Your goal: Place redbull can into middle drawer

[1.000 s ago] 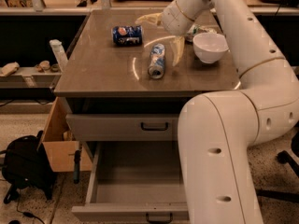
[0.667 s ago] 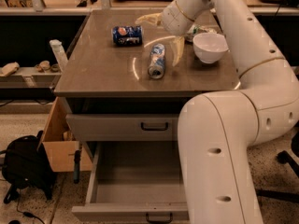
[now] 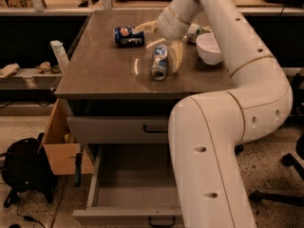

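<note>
Just above the redbull can (image 3: 159,63), which lies on its side on the desk (image 3: 104,65), my tool (image 3: 159,44) hangs with fingers apart. I judge the grasp is still to come. Next I must close on the can, then lower it to the open middle drawer (image 3: 128,189).

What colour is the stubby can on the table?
Stubby can: dark blue, red-white logo, camera view. Gripper is at the redbull can.

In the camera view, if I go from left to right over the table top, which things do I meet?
Dark blue can → redbull can, lying on its side → white bowl. The gripper hangs over the redbull can, fingers open.
</note>
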Controlling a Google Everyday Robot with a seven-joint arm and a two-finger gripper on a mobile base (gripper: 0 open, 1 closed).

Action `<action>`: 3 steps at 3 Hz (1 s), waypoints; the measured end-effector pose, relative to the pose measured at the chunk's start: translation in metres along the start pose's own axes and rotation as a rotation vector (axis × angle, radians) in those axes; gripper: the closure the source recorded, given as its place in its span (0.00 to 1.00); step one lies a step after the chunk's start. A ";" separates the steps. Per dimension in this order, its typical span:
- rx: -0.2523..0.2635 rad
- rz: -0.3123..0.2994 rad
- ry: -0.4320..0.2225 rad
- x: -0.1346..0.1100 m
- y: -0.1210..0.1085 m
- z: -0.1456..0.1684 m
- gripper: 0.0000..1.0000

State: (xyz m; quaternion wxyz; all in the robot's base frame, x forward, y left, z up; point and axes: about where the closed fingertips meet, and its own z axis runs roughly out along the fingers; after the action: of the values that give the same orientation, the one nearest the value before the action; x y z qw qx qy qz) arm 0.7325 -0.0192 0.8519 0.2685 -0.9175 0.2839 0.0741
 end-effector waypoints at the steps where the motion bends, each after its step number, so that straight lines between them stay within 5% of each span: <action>1: -0.001 0.000 0.000 0.000 0.000 0.000 0.02; 3: -0.001 0.000 0.000 0.000 0.000 0.000 0.56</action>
State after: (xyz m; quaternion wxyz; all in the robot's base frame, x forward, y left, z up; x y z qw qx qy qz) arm 0.7326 -0.0189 0.8516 0.2679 -0.9176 0.2840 0.0743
